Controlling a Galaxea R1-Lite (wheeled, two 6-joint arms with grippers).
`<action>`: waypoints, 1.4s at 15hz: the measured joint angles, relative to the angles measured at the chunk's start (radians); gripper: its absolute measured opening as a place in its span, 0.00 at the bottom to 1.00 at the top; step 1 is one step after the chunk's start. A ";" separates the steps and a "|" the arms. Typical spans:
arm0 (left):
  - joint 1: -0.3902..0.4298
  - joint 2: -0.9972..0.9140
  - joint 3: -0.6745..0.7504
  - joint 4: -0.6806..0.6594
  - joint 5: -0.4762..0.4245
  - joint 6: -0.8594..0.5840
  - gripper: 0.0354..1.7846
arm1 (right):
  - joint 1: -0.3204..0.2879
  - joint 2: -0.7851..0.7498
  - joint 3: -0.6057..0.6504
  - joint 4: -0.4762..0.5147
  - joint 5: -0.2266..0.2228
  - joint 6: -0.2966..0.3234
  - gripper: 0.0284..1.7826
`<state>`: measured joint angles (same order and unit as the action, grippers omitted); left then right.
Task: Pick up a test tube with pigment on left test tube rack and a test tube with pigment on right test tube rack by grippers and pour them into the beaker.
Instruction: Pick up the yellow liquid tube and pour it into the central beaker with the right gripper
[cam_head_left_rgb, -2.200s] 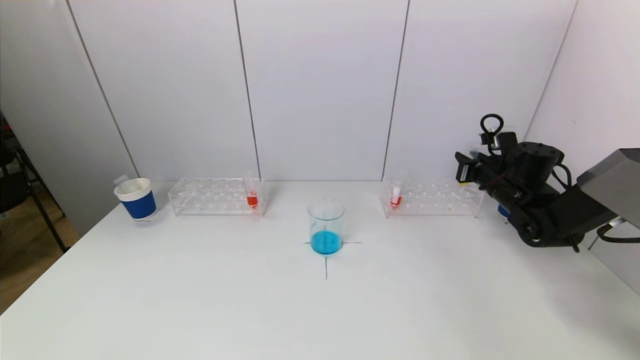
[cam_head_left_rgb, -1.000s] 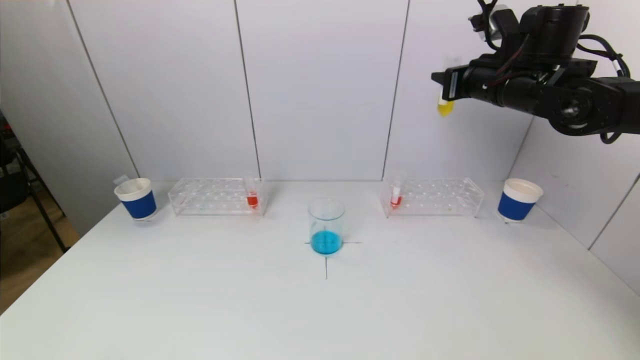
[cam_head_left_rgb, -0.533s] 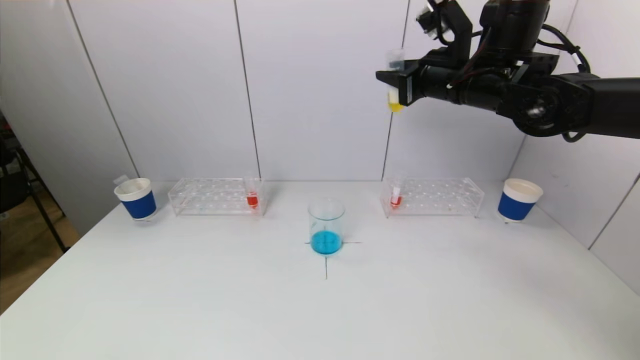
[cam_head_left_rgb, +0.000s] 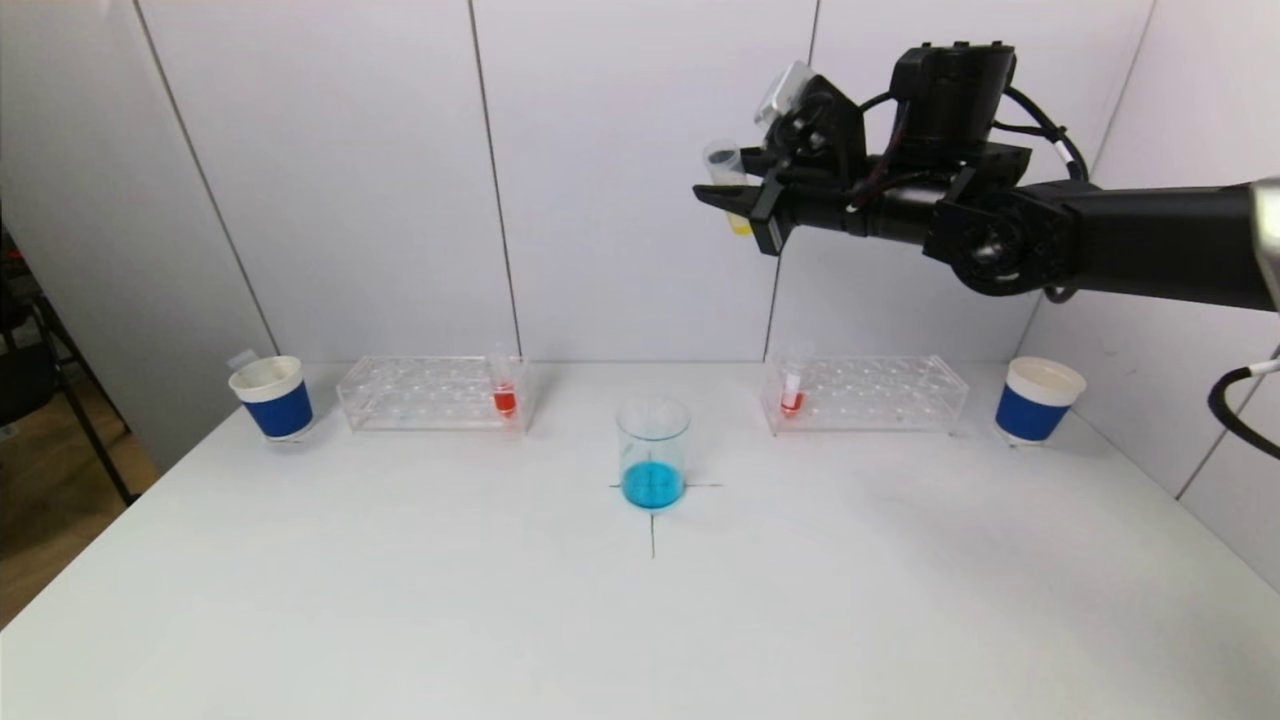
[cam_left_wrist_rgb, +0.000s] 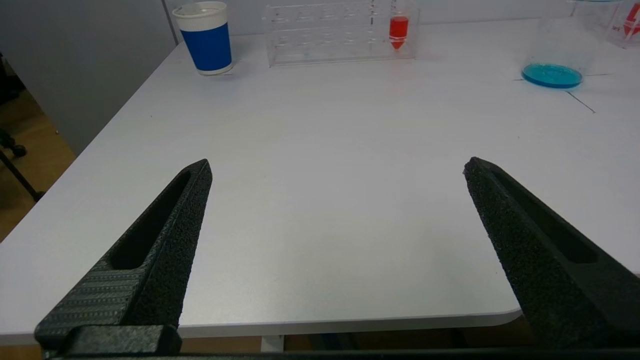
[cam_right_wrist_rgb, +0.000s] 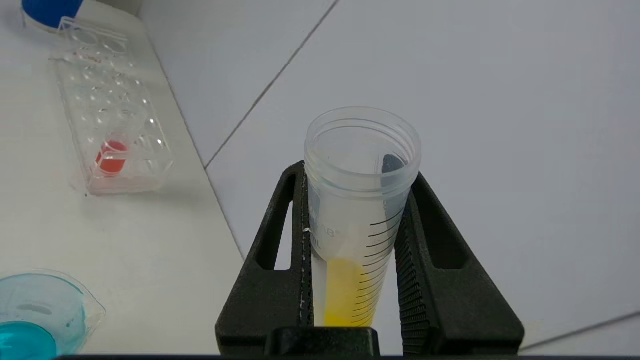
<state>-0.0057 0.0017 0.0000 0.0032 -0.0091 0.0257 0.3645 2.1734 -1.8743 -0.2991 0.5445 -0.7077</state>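
The right gripper (cam_head_left_rgb: 735, 195) is clamped on a yellow-pigment test tube (cam_right_wrist_rgb: 356, 220), held high above the table (cam_head_left_rgb: 640, 620), up and slightly to the right of the beaker (cam_head_left_rgb: 652, 455) with blue liquid, the tube leaning a little with its mouth uppermost. Below it the right test tube rack (cam_head_left_rgb: 865, 393) keeps one red tube (cam_head_left_rgb: 792, 390), and the left test tube rack (cam_head_left_rgb: 435, 393) another red tube (cam_head_left_rgb: 504, 388). The left gripper (cam_left_wrist_rgb: 337, 170) hangs low at the table's near edge with its fingers spread wide and nothing between them
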 joint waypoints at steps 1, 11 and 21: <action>0.000 0.000 0.000 0.000 0.000 0.000 0.99 | -0.001 0.023 -0.011 0.001 0.015 -0.048 0.28; 0.000 0.000 0.000 0.000 0.000 0.000 0.99 | 0.040 0.172 0.086 -0.163 0.188 -0.341 0.28; 0.000 0.000 0.000 0.000 0.000 0.000 0.99 | 0.061 0.179 0.180 -0.240 0.227 -0.652 0.28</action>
<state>-0.0057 0.0017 0.0000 0.0032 -0.0091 0.0257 0.4255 2.3523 -1.6938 -0.5387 0.7715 -1.3596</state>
